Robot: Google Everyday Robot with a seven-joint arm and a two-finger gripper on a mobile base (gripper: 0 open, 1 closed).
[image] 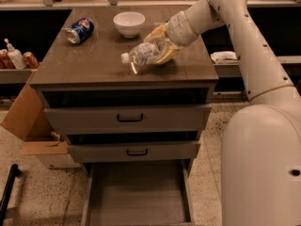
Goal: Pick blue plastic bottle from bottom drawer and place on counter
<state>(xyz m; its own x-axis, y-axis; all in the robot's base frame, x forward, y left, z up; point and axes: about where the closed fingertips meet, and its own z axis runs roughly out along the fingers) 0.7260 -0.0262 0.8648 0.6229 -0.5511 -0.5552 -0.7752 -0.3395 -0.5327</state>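
On my feed: speckled pale terrazzo floor (37,192); one grey-brown three-drawer cabinet (89,119) at centre, the gripper (159,48) above its top, right of middle; an open cardboard box (23,114) just beside the cabinet's left side. Grey side shelves (14,75) run left and right along black recesses, the left one carrying a pump bottle (14,56) and two red cans (31,59). Light warm, glancing pale off the cabinet top.

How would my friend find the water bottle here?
Look at the cabinet's grey-brown counter. Near its middle, the water bottle lies sideways at the robot's yellow pincer. Unlike the Pepsi can and white bowl behind it, it is clear with a white cap.
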